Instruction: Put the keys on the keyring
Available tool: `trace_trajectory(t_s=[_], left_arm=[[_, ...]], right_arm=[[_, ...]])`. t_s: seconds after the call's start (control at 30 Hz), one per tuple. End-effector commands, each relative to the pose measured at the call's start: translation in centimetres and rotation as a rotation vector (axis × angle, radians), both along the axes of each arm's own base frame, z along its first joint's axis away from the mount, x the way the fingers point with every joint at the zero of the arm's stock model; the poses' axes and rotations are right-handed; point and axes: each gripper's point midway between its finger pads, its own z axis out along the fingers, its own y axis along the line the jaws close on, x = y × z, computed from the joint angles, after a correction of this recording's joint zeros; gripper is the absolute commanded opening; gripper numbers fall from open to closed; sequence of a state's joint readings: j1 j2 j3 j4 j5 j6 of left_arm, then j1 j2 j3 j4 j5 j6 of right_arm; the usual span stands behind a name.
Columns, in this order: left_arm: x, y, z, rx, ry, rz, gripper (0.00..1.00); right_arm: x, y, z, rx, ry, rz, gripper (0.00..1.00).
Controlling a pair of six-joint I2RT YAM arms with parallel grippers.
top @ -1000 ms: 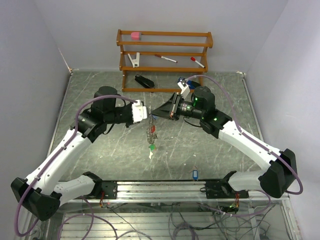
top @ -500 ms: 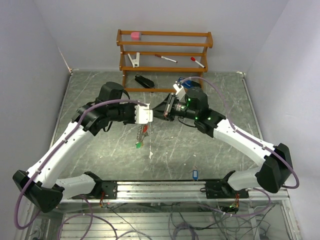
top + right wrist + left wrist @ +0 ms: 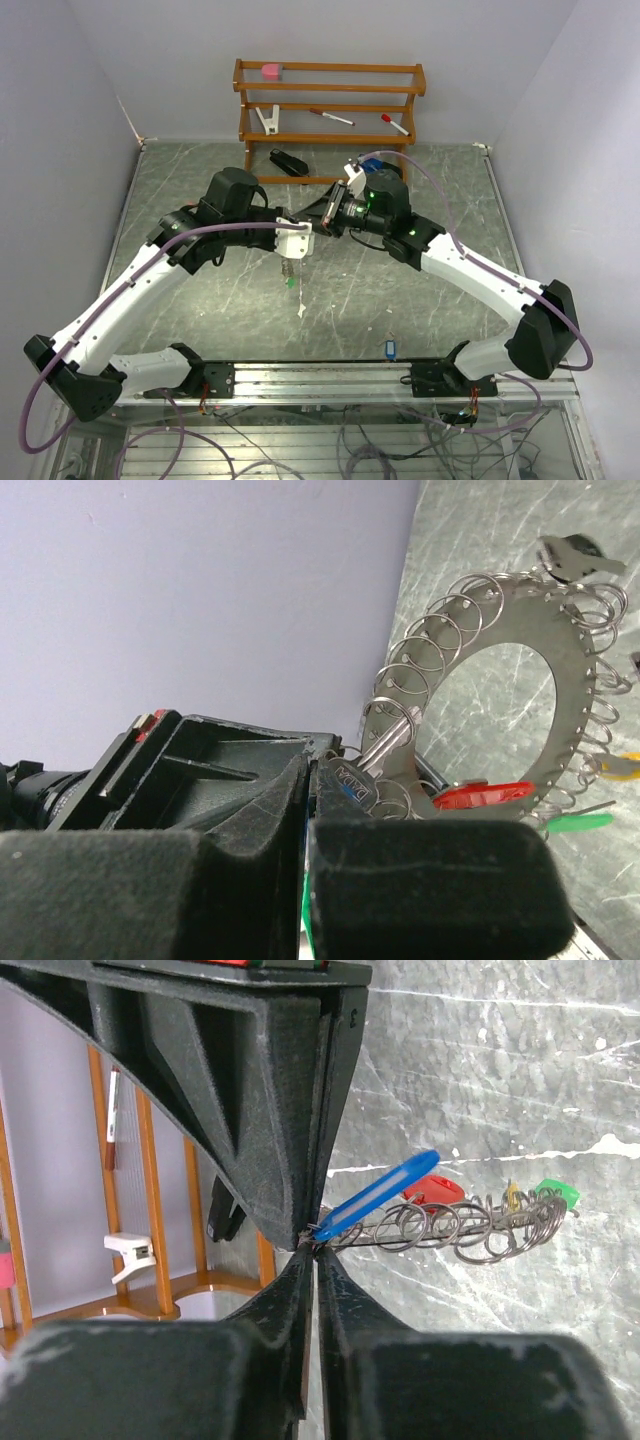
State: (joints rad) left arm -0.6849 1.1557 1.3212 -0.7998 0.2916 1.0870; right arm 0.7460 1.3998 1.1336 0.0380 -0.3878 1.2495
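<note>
In mid-air over the table's middle, my left gripper [image 3: 296, 243] and right gripper [image 3: 322, 217] meet tip to tip, both shut. The keyring [image 3: 288, 270] hangs below the left gripper, edge-on, with a green tag at its bottom. In the left wrist view my left fingertips [image 3: 312, 1246] pinch the keyring [image 3: 450, 1226] at its rim, where a blue tag [image 3: 380, 1196] sticks out. In the right wrist view the keyring [image 3: 562, 685] is a flat ring fringed with small split rings. A silvery key [image 3: 388, 752] runs from one split ring to my right gripper [image 3: 312, 764], a blue sliver between its fingers.
Another blue-tagged key [image 3: 390, 349] lies near the front rail, and a small white mark stains the table. A black stapler [image 3: 289, 162] sits low in the wooden rack [image 3: 328, 110], which holds a pink block, a white clip and pens. Red tag [image 3: 485, 795] hangs on the ring.
Both grippers have shifted back and drawn closer together. The keyring swung from hanging lower and further forward to edge-on just under the left gripper.
</note>
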Motion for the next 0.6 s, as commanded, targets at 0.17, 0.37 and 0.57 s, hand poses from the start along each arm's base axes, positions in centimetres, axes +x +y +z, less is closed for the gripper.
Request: trace_trajectory(t_s=[0.17,0.37,0.57], left_arm=[[1.2,-0.1,2.9,-0.119,-0.069,0.102,0.28],[1.7,0.3,3.6,-0.218,-0.053,0.179,0.36],[2.1,1.1,3.7,-0.320,0.027,0.227,0.39]], right_arm=[[-0.3,0.7,3.0,0.062,-0.075,0.031,0.00],[-0.9,0.1,3.4,0.072,-0.092,0.047,0.00],[-1.1,-0.7,3.9,0.069,-0.121,0.061,0.00]])
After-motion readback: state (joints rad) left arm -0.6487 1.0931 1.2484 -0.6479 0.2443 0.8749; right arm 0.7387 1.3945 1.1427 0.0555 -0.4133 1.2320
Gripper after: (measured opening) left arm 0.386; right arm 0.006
